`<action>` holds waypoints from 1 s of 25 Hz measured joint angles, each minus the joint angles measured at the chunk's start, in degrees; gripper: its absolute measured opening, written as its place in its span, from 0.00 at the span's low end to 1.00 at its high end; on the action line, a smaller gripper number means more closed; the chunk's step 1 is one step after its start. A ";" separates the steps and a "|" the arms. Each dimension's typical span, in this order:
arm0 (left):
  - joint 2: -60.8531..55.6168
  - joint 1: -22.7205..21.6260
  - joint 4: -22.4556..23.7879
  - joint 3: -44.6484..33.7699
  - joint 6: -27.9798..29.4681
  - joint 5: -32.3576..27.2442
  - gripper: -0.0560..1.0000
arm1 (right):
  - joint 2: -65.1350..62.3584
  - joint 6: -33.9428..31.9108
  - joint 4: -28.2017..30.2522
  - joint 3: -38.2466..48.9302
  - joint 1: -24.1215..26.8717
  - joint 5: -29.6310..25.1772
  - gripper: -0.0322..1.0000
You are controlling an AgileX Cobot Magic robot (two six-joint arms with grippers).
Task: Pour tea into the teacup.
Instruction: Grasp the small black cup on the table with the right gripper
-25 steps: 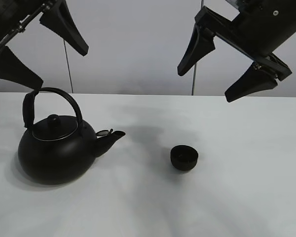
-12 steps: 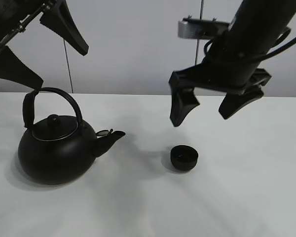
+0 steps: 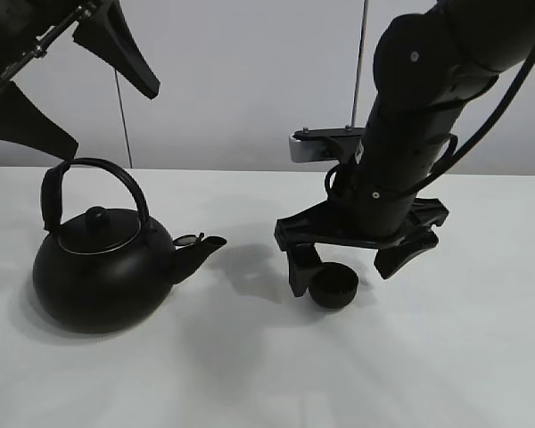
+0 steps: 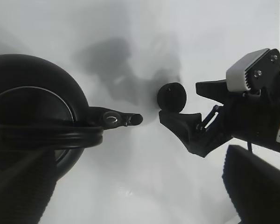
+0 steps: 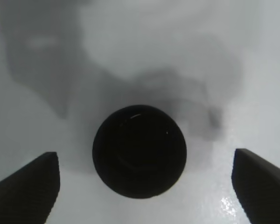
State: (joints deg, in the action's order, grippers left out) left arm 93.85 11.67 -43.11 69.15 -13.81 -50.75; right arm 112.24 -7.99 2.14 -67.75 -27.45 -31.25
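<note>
The front of the white table [image 3: 250, 383] is bare. Farther back, on the left, stands the black teapot [image 3: 102, 272], upright, with its knobbed lid [image 3: 97, 225] on and its arched handle [image 3: 102, 174] raised. The spout [image 3: 199, 250] points right, toward the teacup [image 3: 333, 286].

The teacup sits upright on the table right of the middle, well apart from the teapot and roughly level with the spout tip. It is small, round and black, and its inside is too dark to tell whether it holds anything.

The right gripper [image 3: 349, 266] is low over the table with its jaws spread wide around the teacup, one finger [image 3: 300, 272] just beside the cup on the teapot side and the other beyond it on the far side. In the right wrist view the cup lies between the two fingertips with a clear gap on each side, so nothing is gripped. The dark right arm [image 3: 419, 116] rises steeply from it, up and to the right.

The left gripper [image 3: 111, 123] hangs high above the teapot's handle, jaws wide apart and holding nothing. In its wrist view the teapot, spout and teacup lie in a line below it.

Behind the table is a plain pale wall [image 3: 241, 80] with two thin vertical lines.
</note>
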 joint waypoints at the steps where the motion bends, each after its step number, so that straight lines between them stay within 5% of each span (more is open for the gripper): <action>1: 0.00 0.00 0.00 0.00 0.00 0.00 0.71 | 0.49 -0.45 0.00 0.00 0.00 0.67 0.70; 7: 0.00 0.00 0.00 0.00 0.00 0.07 0.71 | 2.28 -1.73 0.00 -0.36 0.00 2.77 0.68; 12: 0.00 0.00 0.00 0.00 0.00 0.06 0.71 | 2.53 -3.84 0.00 -0.36 0.00 3.63 0.43; 25: 0.00 0.00 0.00 0.00 0.00 0.06 0.71 | 1.01 -4.37 -1.31 -0.81 -0.15 2.26 0.42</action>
State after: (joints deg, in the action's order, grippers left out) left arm 93.85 11.67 -43.11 69.15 -13.81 -50.69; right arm 113.25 -12.36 0.83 -68.56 -27.60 -28.99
